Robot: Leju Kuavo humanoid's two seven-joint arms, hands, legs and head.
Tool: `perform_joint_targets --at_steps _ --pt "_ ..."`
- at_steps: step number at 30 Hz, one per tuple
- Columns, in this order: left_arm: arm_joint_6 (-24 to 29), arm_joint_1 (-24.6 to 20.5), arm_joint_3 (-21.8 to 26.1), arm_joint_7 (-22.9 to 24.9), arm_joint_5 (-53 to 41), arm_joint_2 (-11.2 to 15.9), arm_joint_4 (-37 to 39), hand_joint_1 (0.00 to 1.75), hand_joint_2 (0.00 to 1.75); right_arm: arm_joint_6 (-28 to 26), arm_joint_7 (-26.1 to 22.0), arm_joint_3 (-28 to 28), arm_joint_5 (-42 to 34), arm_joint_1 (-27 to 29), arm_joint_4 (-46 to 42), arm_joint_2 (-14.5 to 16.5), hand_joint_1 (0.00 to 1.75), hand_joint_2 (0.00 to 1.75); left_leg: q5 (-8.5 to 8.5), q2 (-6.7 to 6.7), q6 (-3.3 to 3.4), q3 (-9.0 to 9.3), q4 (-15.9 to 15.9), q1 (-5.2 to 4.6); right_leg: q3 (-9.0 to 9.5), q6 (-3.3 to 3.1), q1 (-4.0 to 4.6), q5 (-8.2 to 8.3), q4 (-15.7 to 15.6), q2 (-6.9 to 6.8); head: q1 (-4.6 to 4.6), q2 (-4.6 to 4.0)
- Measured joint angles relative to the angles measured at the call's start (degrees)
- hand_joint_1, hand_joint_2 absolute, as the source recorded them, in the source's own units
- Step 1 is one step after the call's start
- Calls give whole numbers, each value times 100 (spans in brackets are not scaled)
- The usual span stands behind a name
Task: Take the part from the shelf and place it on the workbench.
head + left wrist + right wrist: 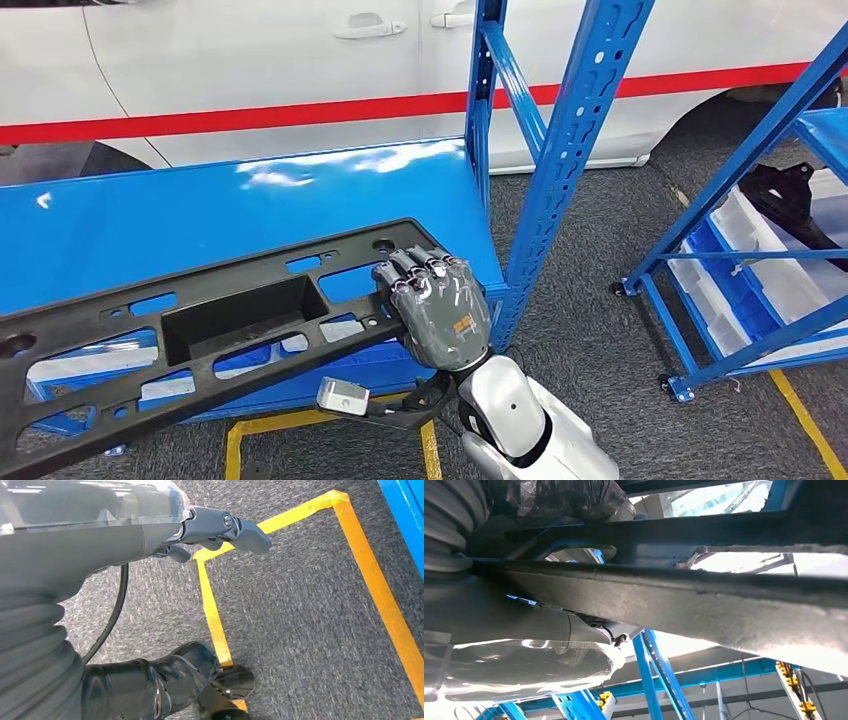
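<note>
A long black plastic part (240, 315) with several cut-outs is held up slanted in front of the glossy blue shelf (250, 205), its left end reaching past the picture's edge. My right hand (440, 310) grips the part's right end, fingers curled over its top edge. The right wrist view shows the part (704, 600) from underneath, held against my right hand (524, 625). In the left wrist view my left hand (150, 535) hangs over the grey floor with nothing in it and its fingers apart.
A blue shelf upright (570, 150) stands just right of my right hand. A second blue rack (760, 250) with white bins and a dark part is at the far right. A white car (250, 60) stands behind. Yellow tape (235, 440) marks the grey floor.
</note>
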Motion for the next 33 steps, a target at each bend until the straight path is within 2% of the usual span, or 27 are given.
perform_joint_targets --at_steps 3,5,7,9,10,11,12,14,15,16,19,20,21,22,24,25,26,27,30,31,33 --pt "0 9 2 -1 -3 2 0 0 175 -1 2 -9 -12 3 0 0 175 175 57 -8 65 29 -136 -23 -31 112 3 78 -24 0 1 1" --pt "1 10 3 0 -6 -2 0 0 175 1 7 -17 -19 4 0 -3 175 175 149 13 140 11 -203 5 -70 177 3 -9 51 8 4 1" --pt "2 -2 3 -1 -8 -5 0 0 175 2 17 -26 -22 7 1 -6 175 175 232 34 205 -45 -240 22 -257 219 -7 -379 524 13 5 0" --pt "2 -2 4 1 -9 -4 0 0 175 3 35 -30 -24 18 4 -9 175 175 281 38 230 -142 -217 16 -520 251 -15 -775 1239 12 4 0" --pt "2 2 4 1 -10 -4 0 0 175 5 43 -31 -24 26 8 -11 175 175 300 41 228 -190 -197 14 -574 263 -21 -849 1446 12 5 0" --pt "1 4 5 1 -10 -4 0 0 175 7 51 -32 -23 32 11 -14 175 175 315 42 223 -237 -171 14 -525 270 -28 -818 1452 11 4 0" --pt "0 4 5 1 -10 -5 0 0 175 9 56 -32 -20 34 14 -15 175 175 324 41 218 -278 -140 15 -365 270 -38 -694 1238 10 4 1" --pt "1 2 5 1 -10 -6 0 0 175 10 63 -34 -12 32 15 -15 175 175 332 38 195 -345 -66 11 99 241 -48 -427 484 8 4 1" --pt "1 1 5 1 -9 -6 0 0 175 10 66 -35 -6 31 14 -15 175 175 338 36 173 -374 -32 4 250 216 -38 -349 199 10 3 1" --pt "1 0 5 1 -9 -6 0 0 175 10 67 -37 -1 32 14 -15 175 175 351 35 141 -398 -10 -4 319 188 -24 -320 42 13 2 1" --pt "1 3 6 1 -9 -6 0 0 175 10 68 -49 18 41 13 -14 175 175 396 34 27 -438 -7 -7 273 84 -9 -247 -7 19 1 1" --pt "2 3 7 1 -9 -5 0 0 175 10 68 -55 23 40 13 -13 175 175 339 31 -6 -468 38 1 256 36 -20 -208 -27 14 2 0" --pt "2 3 7 1 -9 -5 0 0 175 10 68 -61 27 38 13 -9 175 175 206 28 -35 -531 179 9 230 -11 -34 -168 -47 6 2 1" --pt "2 2 8 1 -9 -4 0 0 175 10 68 -64 30 37 13 -5 175 175 1 25 -62 -637 442 18 196 -47 -42 -130 -58 -2 1 1" --pt "2 4 8 1 -9 -4 0 0 175 10 68 -66 32 38 14 2 175 175 -438 24 -102 -903 1186 25 104 -76 -33 -69 -50 -8 1 1" --pt "2 7 8 2 -9 -4 0 0 175 11 68 -66 32 41 14 2 175 175 -561 24 -113 -984 1472 27 58 -76 -29 -41 -41 -9 1 1" --pt "2 8 9 3 -9 -4 0 0 175 11 68 -66 32 44 15 2 175 175 -575 24 -114 -964 1557 27 17 -73 -25 -17 -30 -9 1 0" --pt "2 9 9 4 -9 -4 0 0 175 12 68 -66 32 46 15 2 175 175 -484 24 -106 -824 1406 27 -16 -66 -23 3 -19 -6 1 0" --pt "2 -1 9 4 -9 -2 0 0 175 11 68 -67 33 45 13 2 175 175 -75 18 -31 -86 227 9 -59 -15 -14 55 0 0 1 0" --pt "2 -5 9 3 -9 -1 0 0 175 10 68 -68 33 44 11 2 175 175 -21 13 -5 45 -18 -5 -69 16 -9 77 0 -1 2 1" --pt "2 -2 10 3 -9 1 0 0 175 10 68 -70 34 43 11 2 175 175 4 7 41 78 -125 -33 -86 85 -3 135 -17 -5 2 1"
